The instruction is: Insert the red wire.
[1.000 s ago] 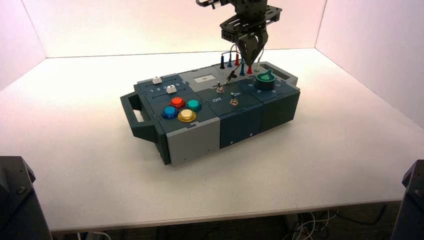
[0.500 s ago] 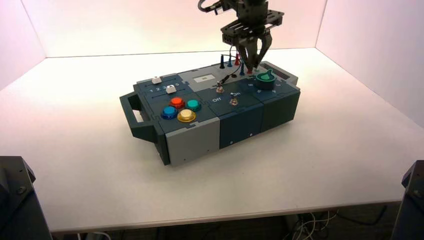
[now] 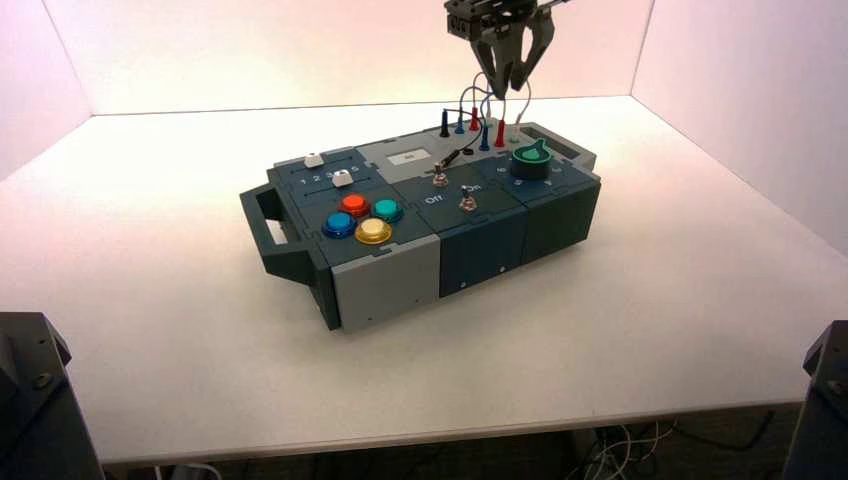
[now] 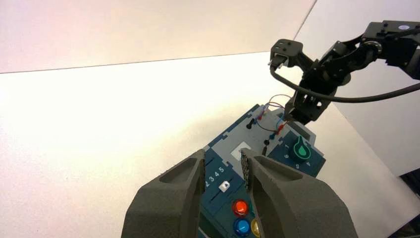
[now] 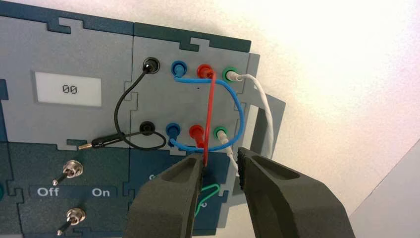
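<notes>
The red wire [image 5: 211, 106] arcs between two red plugs, and both stand in the red sockets of the box's back panel [image 5: 204, 71] [image 5: 196, 131]. In the high view these red plugs [image 3: 499, 136] stand upright among the blue, black and white leads. My right gripper [image 3: 511, 86] [image 5: 221, 159] hangs open above that panel. The wire's loop rises close to the inner face of one finger, and nothing is pinched. My left gripper [image 4: 223, 162] is open and empty, held back from the box above its slider end.
The dark blue and grey box [image 3: 400, 270] stands turned on the white table. A loose black plug [image 5: 101, 143] lies on the panel beside the display reading 00 [image 5: 69, 89]. Two toggle switches [image 5: 69, 171] and the green knob [image 3: 529, 160] sit near the sockets.
My right gripper was shut low at the near red plug; it has opened and risen well above the panel. The red plug stays standing in its socket.
</notes>
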